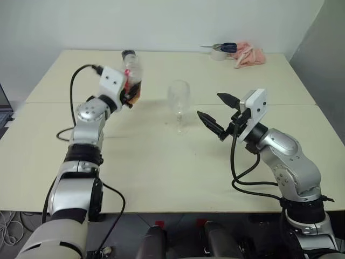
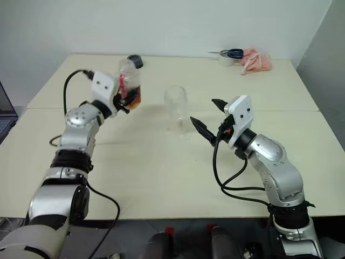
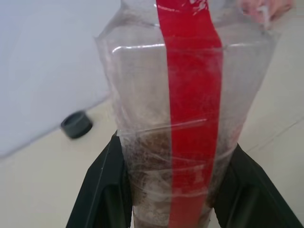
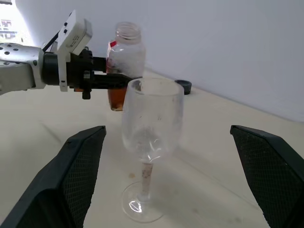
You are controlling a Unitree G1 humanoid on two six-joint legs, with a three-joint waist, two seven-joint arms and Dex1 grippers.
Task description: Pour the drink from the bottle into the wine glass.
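Table [image 1: 161, 178] cream, mid frame | left gripper [image 1: 128, 93] grips open bottle [image 1: 132, 75], lifted upper left | right gripper [image 1: 218, 114] spread, empty | glass [image 1: 179, 102] empty, centre | pouring not started

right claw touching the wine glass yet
Apart. The right wrist view shows the right claw open, its fingers clear of the wine glass on both sides.

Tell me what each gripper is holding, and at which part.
The left gripper holds the bottle by its lower body, jaws on opposite sides. The right gripper holds nothing.
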